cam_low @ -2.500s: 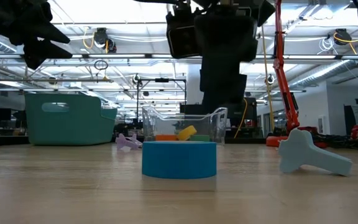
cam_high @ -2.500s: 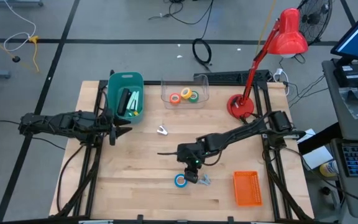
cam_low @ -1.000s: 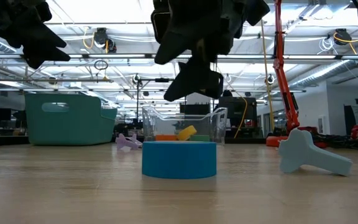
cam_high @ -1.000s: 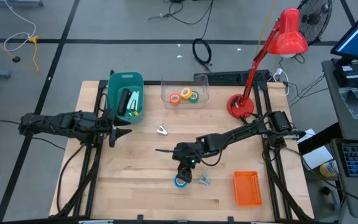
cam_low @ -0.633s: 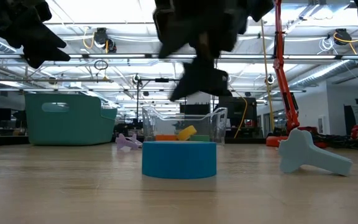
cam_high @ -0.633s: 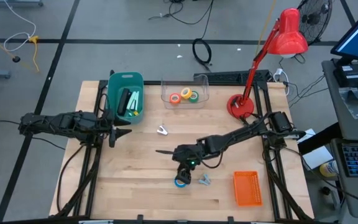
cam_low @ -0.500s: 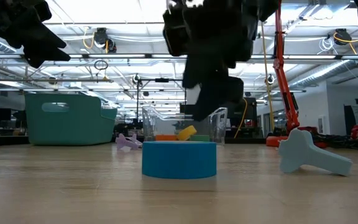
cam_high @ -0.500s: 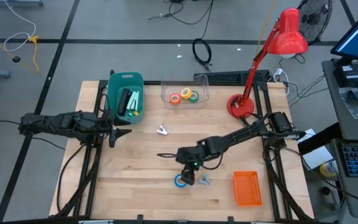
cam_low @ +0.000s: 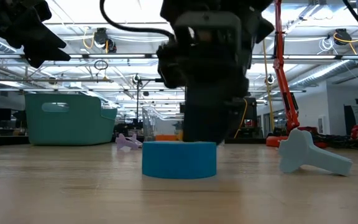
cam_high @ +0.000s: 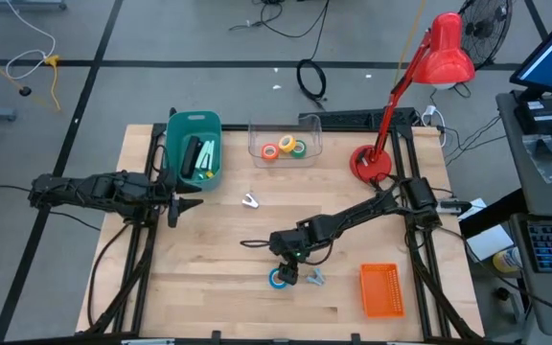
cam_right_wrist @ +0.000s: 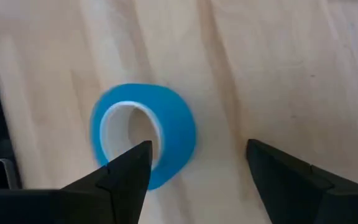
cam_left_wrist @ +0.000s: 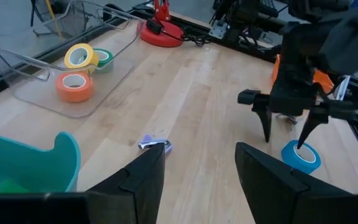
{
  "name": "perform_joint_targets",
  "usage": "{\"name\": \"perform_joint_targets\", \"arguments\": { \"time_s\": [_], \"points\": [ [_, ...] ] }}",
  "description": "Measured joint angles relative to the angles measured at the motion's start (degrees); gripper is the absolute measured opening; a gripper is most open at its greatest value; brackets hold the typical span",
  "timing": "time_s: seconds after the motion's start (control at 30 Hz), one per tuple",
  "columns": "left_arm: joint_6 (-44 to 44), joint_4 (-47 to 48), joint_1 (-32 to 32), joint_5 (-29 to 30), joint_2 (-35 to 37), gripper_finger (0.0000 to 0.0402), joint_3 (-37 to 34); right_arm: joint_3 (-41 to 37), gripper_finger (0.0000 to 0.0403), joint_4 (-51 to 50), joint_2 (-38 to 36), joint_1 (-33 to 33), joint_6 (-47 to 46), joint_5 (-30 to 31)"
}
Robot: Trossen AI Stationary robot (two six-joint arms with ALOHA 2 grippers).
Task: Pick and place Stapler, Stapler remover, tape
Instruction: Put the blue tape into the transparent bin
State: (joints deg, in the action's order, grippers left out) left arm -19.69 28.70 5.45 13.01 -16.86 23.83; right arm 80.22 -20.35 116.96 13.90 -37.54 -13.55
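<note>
Right gripper is over the blue tape roll near the front middle of the table, fingers spread wide and pointing down. In the left wrist view 1 fingertip hangs over the roll's open centre, the other is off to its side, clear of the roll. Nothing held. In the right wrist view the roll lies flat on the wood under the left finger, mostly outside the gap. In the low view the gripper body is right behind and above the roll; can't tell if there's contact.

Left gripper hangs at the left side of the table, just beside the teal bin, fingers partly apart, empty.

Other 3 tape rolls sit in the clear tray at the back: orange, yellow, green. Yellow leans on green.

Small pale purple piece lies on the table between the tray and the right gripper. Small grey item lies just beside the blue roll. Orange basket is at the front right. Red desk lamp stands at the back right corner.
</note>
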Motion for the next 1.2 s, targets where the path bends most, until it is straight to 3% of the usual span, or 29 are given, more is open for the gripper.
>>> {"name": "perform_joint_targets", "arguments": {
  "time_s": [0.3,0.7,0.9,1.2],
  "points": [
    [-0.69,0.01,0.00,-0.01,0.00,0.0200,0.00,0.27,0.0259,-0.04,4.25,-0.33,-3.16,-0.37],
    [-1.47,0.03,0.00,-0.19,0.00,0.0200,0.00,0.11,0.0256,9.08,4.61,1.17,-0.82,0.30],
    [-1.59,0.29,0.00,-1.00,0.00,0.0200,0.00,0.07,0.0258,9.42,4.64,1.65,2.23,0.15],
    [-1.60,0.28,0.00,-1.02,0.00,0.0200,0.00,0.05,0.0257,9.19,4.69,1.89,-0.79,-0.04]
  ]
}}
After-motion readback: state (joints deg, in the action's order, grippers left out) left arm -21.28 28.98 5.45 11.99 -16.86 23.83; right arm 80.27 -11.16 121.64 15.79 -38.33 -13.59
